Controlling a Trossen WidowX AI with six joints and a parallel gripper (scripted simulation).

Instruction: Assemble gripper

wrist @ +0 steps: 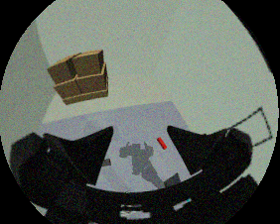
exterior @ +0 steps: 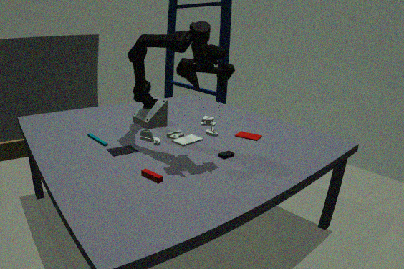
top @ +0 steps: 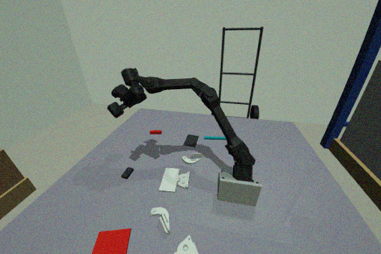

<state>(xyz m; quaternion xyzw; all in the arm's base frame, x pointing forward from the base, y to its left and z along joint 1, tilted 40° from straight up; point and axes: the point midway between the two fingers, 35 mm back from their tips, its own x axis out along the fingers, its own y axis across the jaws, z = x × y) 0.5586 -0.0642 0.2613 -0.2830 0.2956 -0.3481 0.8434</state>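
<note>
My gripper (top: 116, 100) (exterior: 210, 89) (wrist: 141, 128) is open and empty, high above the table. A white part with small round features (top: 184, 181) (exterior: 175, 134), seemingly the gripper base, lies against a flat white rectangular plate (top: 169, 180) (exterior: 187, 139). One curved white jaw (top: 192, 159) (exterior: 147, 136) lies on the side of the teal rod. The other white jaw (top: 164, 217) (exterior: 212, 131) lies on the opposite side. A white part with a hole (top: 186, 246) (exterior: 208, 119), seemingly the housing plate, lies beyond that jaw, cut off in the top view. Pins and teeth are too small to tell.
On the table (top: 270, 151) (exterior: 118, 217) are a red block (top: 155, 132) (exterior: 152, 175) (wrist: 162, 143), a black box (top: 128, 173) (exterior: 226, 154), a dark square (top: 192, 140) (exterior: 122, 150), a teal rod (top: 215, 138) (exterior: 97, 139) and a red plate (top: 113, 242) (exterior: 248, 136).
</note>
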